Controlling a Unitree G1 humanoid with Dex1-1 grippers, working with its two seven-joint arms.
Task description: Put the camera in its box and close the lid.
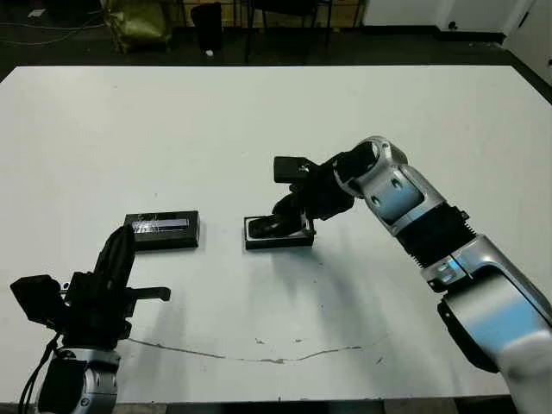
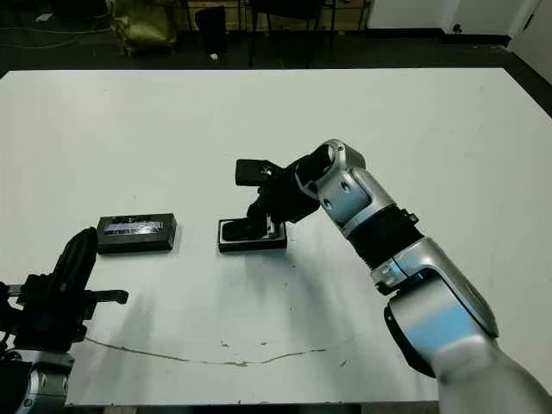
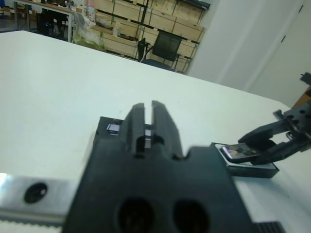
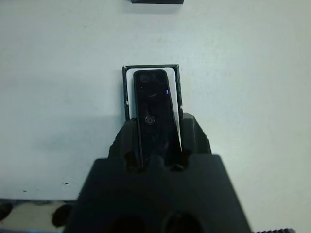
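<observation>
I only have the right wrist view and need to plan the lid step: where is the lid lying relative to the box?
Observer: The lid lies flat on the table, to the robot's left of the box and apart from it.
Operator: Is the left gripper free to fetch it?
Observer: Yes. The left gripper is shut on nothing and points at the lid.
Operator: Is the camera level in the box?
Observer: Not quite. The camera looks tilted, with the end in the right gripper raised.
</observation>
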